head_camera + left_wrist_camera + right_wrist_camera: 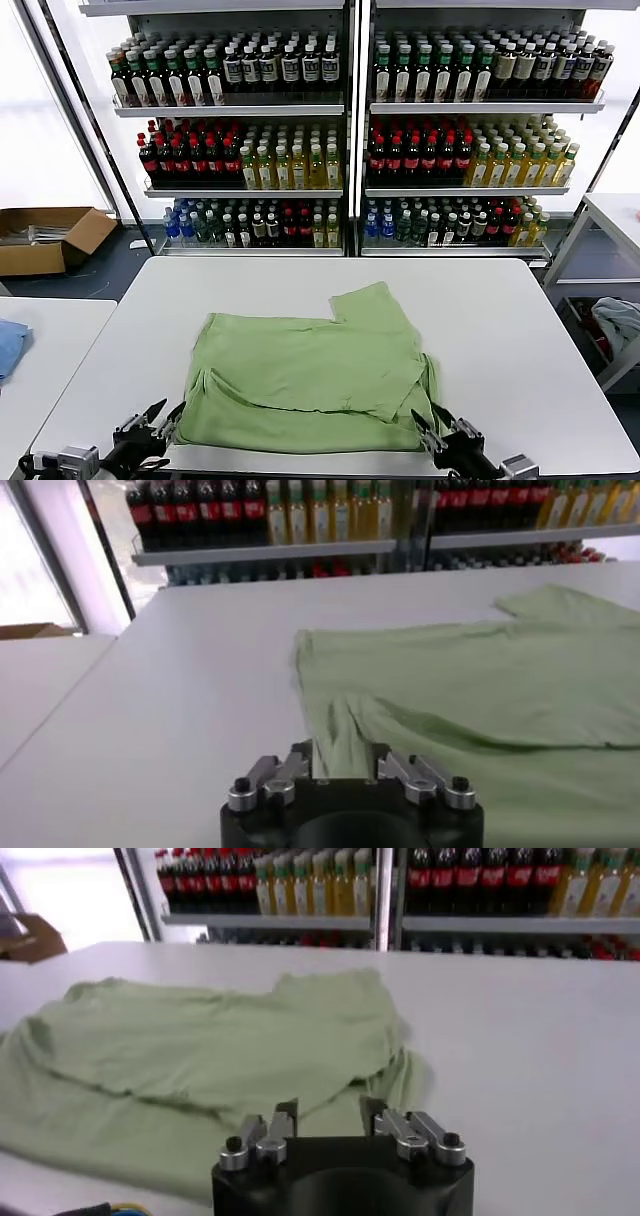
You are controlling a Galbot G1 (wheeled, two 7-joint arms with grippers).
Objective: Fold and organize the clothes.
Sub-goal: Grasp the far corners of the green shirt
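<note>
Light green shirt (310, 375) lying partly folded on the near half of the white table (520, 330), one flap (375, 305) reaching toward the far side, lower layer spread flat along the near edge. Just at its near left corner, left gripper (152, 420) held low over the table edge, pointing forward along the surface, fingers spread apart and holding nothing; in the left wrist view the same gripper (340, 765) right at the hem of the shirt (480, 690), a small crease of fabric visible between the two fingertips (298, 755), not pinched. At the near right corner, right gripper (438, 428) in a mirrored pose, also low and facing forward, fingers likewise apart and empty; in the right wrist view this gripper (328, 1116) just before the edge of the shirt (200, 1048), cloth directly ahead of it. Farther out, a blue cloth (8, 345) on a second table (50, 390) at the left, a cardboard box (45, 238) on the floor, and shelves of bottles (350, 130) behind the table.
</note>
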